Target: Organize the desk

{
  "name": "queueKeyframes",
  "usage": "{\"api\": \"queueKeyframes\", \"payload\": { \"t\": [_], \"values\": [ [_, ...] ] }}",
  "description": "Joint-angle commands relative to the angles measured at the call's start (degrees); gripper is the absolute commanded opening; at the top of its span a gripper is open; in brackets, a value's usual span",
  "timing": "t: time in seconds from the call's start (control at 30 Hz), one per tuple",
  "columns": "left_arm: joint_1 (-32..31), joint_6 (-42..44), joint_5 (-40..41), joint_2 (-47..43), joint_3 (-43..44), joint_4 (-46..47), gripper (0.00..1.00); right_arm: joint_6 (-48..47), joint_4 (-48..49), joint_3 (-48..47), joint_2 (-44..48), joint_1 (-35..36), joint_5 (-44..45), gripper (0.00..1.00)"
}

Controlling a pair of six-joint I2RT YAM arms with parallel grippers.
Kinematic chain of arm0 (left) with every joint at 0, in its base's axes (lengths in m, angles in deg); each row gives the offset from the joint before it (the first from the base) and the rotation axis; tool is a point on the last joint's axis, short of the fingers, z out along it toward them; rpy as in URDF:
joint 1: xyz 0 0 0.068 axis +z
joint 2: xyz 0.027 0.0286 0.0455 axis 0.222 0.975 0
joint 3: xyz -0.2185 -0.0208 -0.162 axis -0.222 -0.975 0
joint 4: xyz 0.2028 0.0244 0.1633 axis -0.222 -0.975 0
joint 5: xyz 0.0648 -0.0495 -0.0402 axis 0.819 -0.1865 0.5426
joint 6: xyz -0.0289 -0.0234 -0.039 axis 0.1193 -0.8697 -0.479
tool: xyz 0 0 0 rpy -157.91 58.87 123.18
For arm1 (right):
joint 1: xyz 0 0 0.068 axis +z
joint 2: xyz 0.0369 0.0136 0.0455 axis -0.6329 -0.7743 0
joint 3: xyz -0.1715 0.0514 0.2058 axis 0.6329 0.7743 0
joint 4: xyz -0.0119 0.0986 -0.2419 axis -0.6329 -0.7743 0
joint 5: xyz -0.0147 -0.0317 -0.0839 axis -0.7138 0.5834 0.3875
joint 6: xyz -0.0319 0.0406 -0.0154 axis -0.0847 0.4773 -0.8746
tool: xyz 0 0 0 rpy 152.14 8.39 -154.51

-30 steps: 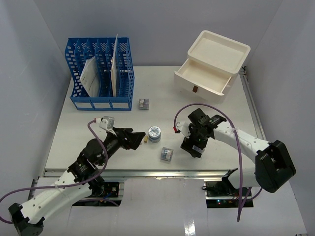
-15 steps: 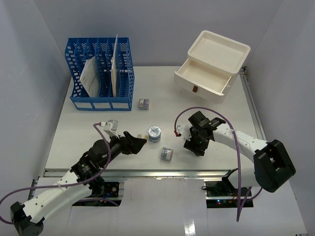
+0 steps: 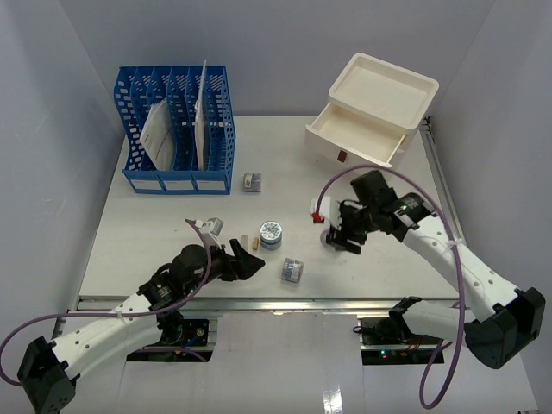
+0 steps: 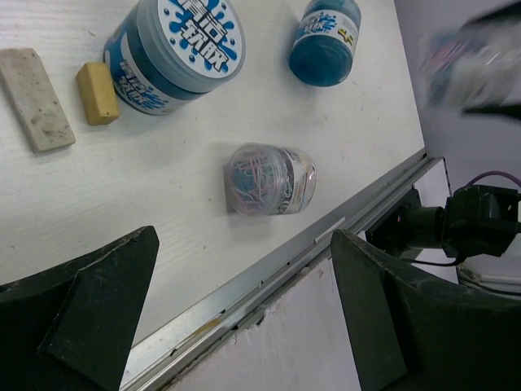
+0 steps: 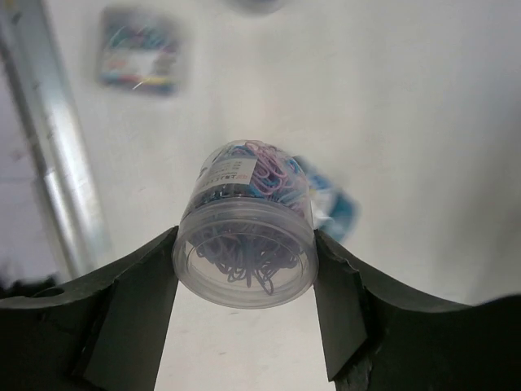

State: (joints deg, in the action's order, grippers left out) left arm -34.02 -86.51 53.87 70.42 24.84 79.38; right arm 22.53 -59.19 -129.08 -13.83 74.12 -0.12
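White matte rectangular desk (image 3: 138,216) fills the floor of a white-walled enclosure. A metal rail (image 3: 345,303) runs along its near edge, and the left and middle areas offer open room. The surface is flat and finely grained. The right gripper (image 3: 338,235), above centre-right, clenches a clear plastic cylindrical jar of coloured paper clips (image 5: 244,244) between both fingers. The left gripper (image 3: 246,263) hangs released, jaws wide, near the rail and facing a second clear clip jar (image 4: 269,179) lying on its side. Just beyond are a round blue-lidded tub (image 3: 271,235), a grey eraser block (image 4: 37,98) and a yellow eraser (image 4: 98,94). In the far corners stand a blue slotted plastic file rack (image 3: 177,129) and a white drawer box (image 3: 371,108) with its drawer out.
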Motion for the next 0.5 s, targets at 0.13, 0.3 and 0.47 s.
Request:
{"api": "queueKeyframes", "payload": {
  "t": [0.13,0.3,0.47],
  "values": [
    [0.00,0.19,-8.53,10.49,2.94,3.89,0.98,15.49,26.14,-12.51,1.89,-20.48,5.14,0.08],
    [-0.58,-1.08,-5.96,13.70,3.63,3.89,0.98,24.91,33.77,-12.67,-0.79,-24.42,15.67,0.08],
    [-1.00,-0.57,-5.38,15.87,4.63,3.89,0.98,27.71,39.28,-9.61,-2.00,-25.72,22.19,0.08]
  ]
}}
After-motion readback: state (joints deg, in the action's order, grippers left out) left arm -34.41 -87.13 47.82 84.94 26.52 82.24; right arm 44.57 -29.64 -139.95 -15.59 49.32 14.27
